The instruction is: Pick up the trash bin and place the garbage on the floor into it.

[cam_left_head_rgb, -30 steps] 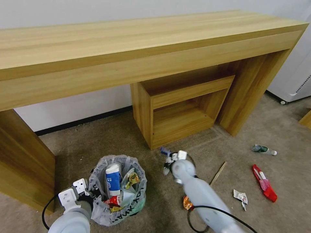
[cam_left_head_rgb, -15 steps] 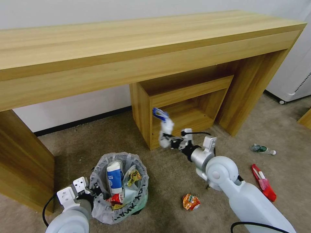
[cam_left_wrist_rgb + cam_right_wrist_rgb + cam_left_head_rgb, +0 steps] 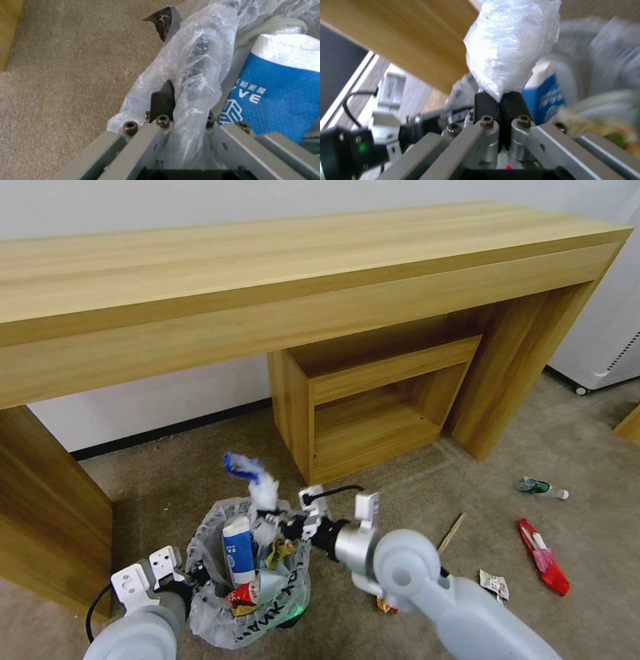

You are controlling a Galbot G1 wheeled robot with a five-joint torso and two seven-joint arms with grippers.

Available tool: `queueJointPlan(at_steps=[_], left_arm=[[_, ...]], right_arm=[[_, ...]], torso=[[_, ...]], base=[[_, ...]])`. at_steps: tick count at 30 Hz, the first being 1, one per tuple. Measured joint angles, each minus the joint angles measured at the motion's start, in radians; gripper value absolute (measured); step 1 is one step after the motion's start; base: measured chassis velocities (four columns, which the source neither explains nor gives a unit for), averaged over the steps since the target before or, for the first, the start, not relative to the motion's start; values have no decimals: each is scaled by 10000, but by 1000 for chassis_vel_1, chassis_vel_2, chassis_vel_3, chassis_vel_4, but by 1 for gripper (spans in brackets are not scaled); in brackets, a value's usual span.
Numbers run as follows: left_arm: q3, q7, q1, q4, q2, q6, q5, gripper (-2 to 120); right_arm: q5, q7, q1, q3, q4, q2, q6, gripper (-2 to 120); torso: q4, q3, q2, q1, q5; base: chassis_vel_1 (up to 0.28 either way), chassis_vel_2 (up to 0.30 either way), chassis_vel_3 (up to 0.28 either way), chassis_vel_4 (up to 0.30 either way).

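Hovering above the trash bin (image 3: 250, 580), the right hand (image 3: 270, 517) is seen clenched on a crumpled white plastic wrapper (image 3: 261, 490) with a blue end, which stands up from the fingertips, long axis roughly vertical, blue tip leaning toward the left. In the right wrist view the black pads (image 3: 511, 102) are pressed together on the wrapper's lower end (image 3: 510, 47). The bin is held upright on the floor (image 3: 200, 480) before the wooden desk (image 3: 267, 280), its rim gripped by the left hand (image 3: 190, 580); the bag-covered rim (image 3: 196, 75) is pinched between the fingers (image 3: 163, 100). A blue-white carton (image 3: 238, 557) stands on end inside the bin. On the carpet to the right lie a wooden stick (image 3: 451, 532), a red wrapper (image 3: 545, 557) and a green-labelled bottle (image 3: 541, 488), well apart from the bin.
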Motion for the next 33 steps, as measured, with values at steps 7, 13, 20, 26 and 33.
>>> queueJointPlan(at_steps=[7,13,20,26,33], left_arm=[[35,-14,-65,82,-82,-17,22,1],[115,-12,-101,133,-199,-28,160,1],[71,-3,-32,121,-181,-28,211,1],[87,9,13,120,-212,-28,317,1],[100,24,35,122,-228,-28,387,1]], right_arm=[[65,172,89,-530,-62,36,-99,0],[-86,622,99,-1041,-150,-25,-328,0],[404,977,169,-808,-34,-165,-1084,24],[762,1050,310,-688,128,-66,-1442,42],[1083,1274,380,-565,221,32,-1719,67]], torso=[[0,0,0,0,0],[-1,0,0,0,1],[-1,0,0,0,1],[0,0,0,0,2],[0,0,0,0,0]], base=[[0,0,0,0],[0,0,0,0],[0,0,0,0],[0,0,0,0],[0,0,0,0]])
